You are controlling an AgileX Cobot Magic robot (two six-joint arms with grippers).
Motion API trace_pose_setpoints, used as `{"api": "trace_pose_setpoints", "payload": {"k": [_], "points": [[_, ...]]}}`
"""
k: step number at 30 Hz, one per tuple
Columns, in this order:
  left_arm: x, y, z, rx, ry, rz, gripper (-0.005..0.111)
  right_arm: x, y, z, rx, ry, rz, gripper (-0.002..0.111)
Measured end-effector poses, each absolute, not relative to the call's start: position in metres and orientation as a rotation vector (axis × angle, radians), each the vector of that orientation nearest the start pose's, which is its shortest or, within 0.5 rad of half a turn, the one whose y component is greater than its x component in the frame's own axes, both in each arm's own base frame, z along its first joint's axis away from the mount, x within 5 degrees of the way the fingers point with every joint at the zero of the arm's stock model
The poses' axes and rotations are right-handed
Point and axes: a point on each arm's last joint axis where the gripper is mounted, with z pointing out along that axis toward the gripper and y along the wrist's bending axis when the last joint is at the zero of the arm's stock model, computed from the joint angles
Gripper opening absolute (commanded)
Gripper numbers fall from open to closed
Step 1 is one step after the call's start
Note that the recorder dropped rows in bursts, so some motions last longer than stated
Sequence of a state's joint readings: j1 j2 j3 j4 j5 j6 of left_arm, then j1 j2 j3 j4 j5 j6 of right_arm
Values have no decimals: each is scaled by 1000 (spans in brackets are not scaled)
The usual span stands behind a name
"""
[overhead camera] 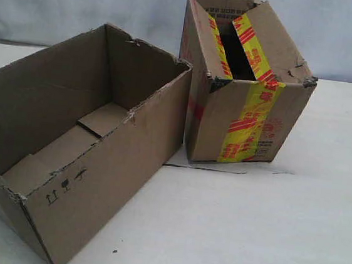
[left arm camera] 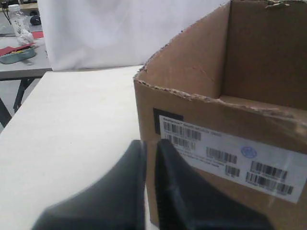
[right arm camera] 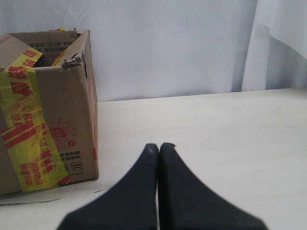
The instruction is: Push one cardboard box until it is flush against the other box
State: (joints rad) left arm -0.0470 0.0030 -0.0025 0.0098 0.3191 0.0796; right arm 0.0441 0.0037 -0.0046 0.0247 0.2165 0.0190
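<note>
I'm aiming left claw (left arm camera: 146,143), pinched closed, low at cardboard box (left arm camera: 211,115) barcode-side wall nr corner; empty, prob light, flimsy mid-panel.

Matt brown cardboard, frayed at the torn rim, is shown by the open flapless box (overhead camera: 122,164); a smooth white paper barcode label (left arm camera: 230,160) is stuck on. Slightly glossy yellow-and-red tape (overhead camera: 247,124) is seen.
</note>
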Motion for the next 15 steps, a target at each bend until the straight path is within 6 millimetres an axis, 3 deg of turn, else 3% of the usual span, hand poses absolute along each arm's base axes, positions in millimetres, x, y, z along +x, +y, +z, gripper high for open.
{"api": "trace_pose_setpoints", "payload": {"k": [11, 15], "points": [[54, -2, 185, 120, 1799, 33, 0, 56, 3, 195, -5, 1700, 70, 0], [56, -4, 194, 71, 1707, -27, 0, 56, 3, 195, -5, 1700, 70, 0]]}}
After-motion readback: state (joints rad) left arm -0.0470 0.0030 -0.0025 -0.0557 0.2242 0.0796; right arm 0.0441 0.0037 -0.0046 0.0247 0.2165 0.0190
